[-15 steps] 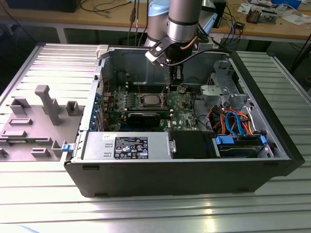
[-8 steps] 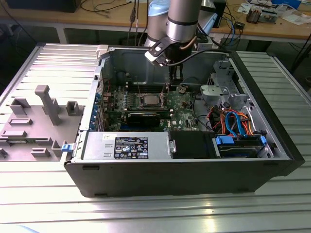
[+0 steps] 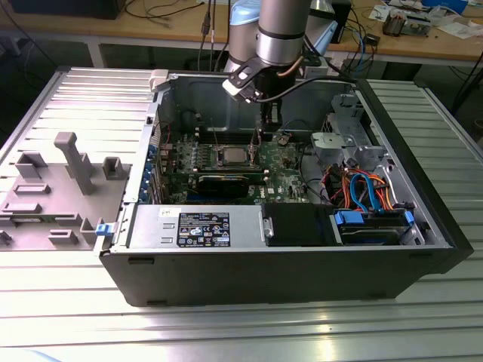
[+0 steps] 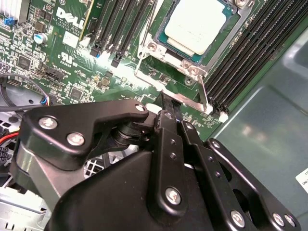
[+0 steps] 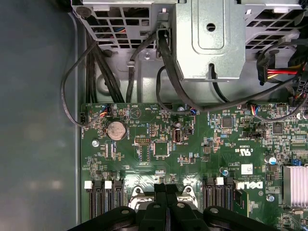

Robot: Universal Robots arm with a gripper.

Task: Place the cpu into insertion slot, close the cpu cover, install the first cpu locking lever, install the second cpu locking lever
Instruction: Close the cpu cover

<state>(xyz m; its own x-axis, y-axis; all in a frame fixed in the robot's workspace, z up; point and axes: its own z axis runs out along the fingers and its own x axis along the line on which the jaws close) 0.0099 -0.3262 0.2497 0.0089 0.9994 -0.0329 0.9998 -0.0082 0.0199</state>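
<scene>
Item: open desktop computer case (image 3: 264,271), lying on its side on a ribbed metal table (image 3: 226,324).

Green motherboard (image 3: 283,170): fills the case floor toward the rear wall.

Insertion slot (image 4: 152,46): square socket with a silver rim, near the middle of the motherboard. Banks of black memory slots (image 4: 250,53) flank it.

Cpu (image 4: 195,24): seated in the insertion slot, plain silver-grey top facing up. In the exterior view it lies at (image 3: 230,156).

Cpu cover (image 4: 225,44): thin silver frame, standing open at the socket edge nearest the gripper, not over the cpu.

Locking lever (image 4: 204,94): thin silver rod at the socket edge nearest the fingers, angled away from the frame. Whether it is latched cannot be told.

Gripper (image 4: 166,103): black, its two fingers pressed together in both wrist views, at (image 5: 166,187) in the first wrist view. The tips sit just above the socket's near edge, beside the lever. Whether anything thin is pinched between them cannot be told. In the exterior view the gripper (image 3: 263,139) hangs inside the case, just to the exterior view's right of the cpu.

Other contents:
- Long black expansion card (image 3: 223,181), along the socket's front side.
- Power supply (image 3: 196,226), at the case's front edge.
- Silver drive cage (image 5: 209,38), with black cables beneath it.
- Coin cell battery (image 5: 115,130), on the motherboard.
- Finned heat sink (image 5: 294,185), on the motherboard.
- Orange and blue cables (image 3: 362,188), toward the case's end at the exterior view's right.

Beside the case: grey moulded fixture (image 3: 60,181), on the table at the exterior view's left.
</scene>
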